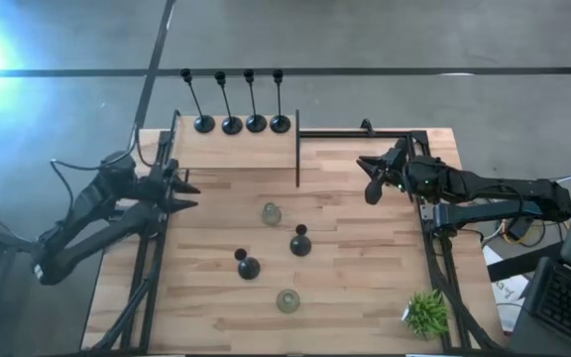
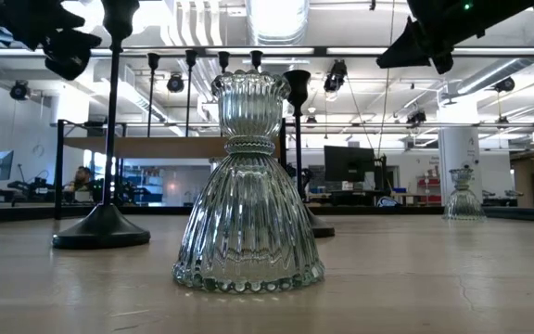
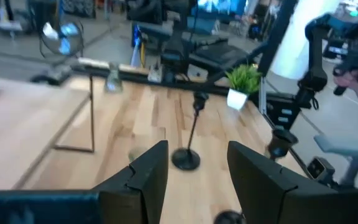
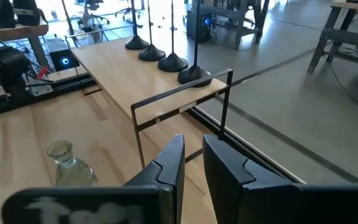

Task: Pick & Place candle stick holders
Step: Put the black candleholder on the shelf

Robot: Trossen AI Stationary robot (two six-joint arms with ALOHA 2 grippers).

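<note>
The left pincer [image 1: 188, 195] hung over its own edge of the wooden worktop [image 1: 365, 297], fingers apart and empty; in its wrist view a gap showed between the two dark fingers [image 3: 148, 177], with a tall black holder [image 3: 188, 155] standing on the boards just beyond them. The right pincer [image 1: 373, 183] hung above the opposite side of the worktop, also holding nothing; its fingers [image 4: 166, 168] stood close with only a narrow slit between them.

Four tall black candle stick holders [image 1: 242, 123] stood in a row at the far edge of the worktop, beyond both pincers and beside a thin black frame [image 1: 297, 149] that ran between them and the right pincer. From the right wrist, the same row of round bases [image 4: 166, 59] stood just past that frame.

Between the two pincers, out on the open boards, stood four more pieces, well apart from one another: a clear glass holder [image 1: 272, 213] nearest the line joining the pincers, a tall black holder [image 1: 300, 241] and another tall black one [image 1: 247, 265] nearer the front, and a second glass holder [image 1: 287, 299] nearest the front edge. In the low view a ribbed glass holder [image 2: 247, 186] stood upright and close.

A small green plant [image 1: 426, 312] sat at the front corner on the right pincer's side.
</note>
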